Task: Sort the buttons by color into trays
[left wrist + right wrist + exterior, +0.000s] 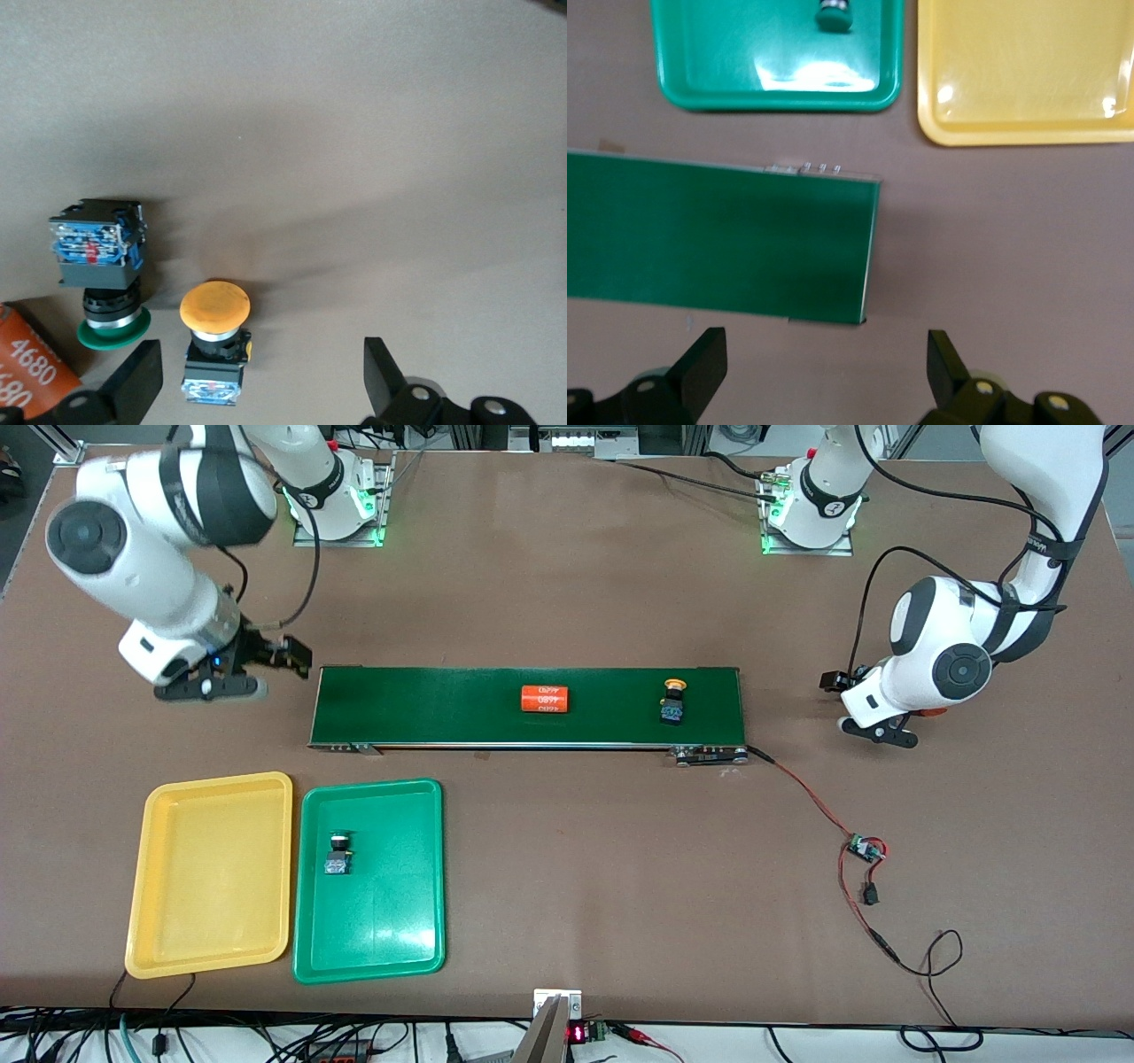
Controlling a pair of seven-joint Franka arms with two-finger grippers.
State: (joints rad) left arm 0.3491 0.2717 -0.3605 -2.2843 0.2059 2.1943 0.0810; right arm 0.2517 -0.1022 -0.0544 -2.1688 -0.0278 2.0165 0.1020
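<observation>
A yellow-capped button (673, 701) lies on the dark green conveyor belt (443, 707). A green-capped button (337, 855) lies in the green tray (403, 921), and the yellow tray (213, 872) beside it holds nothing. In the left wrist view, my open left gripper (261, 381) is over a second yellow-capped button (213, 341), which lies between its fingers, with a second green-capped button (97, 266) beside it on the bare table. In the front view the left gripper (866, 710) hides both. My right gripper (824, 372) is open and empty over bare table by the belt's end (726, 239).
An orange numbered cylinder (544, 699) lies mid-belt; another (31, 376) lies beside the buttons under the left gripper. A red wire and small circuit board (864, 849) trail from the belt toward the front camera. Both trays also show in the right wrist view, green (744, 84) and yellow (1028, 80).
</observation>
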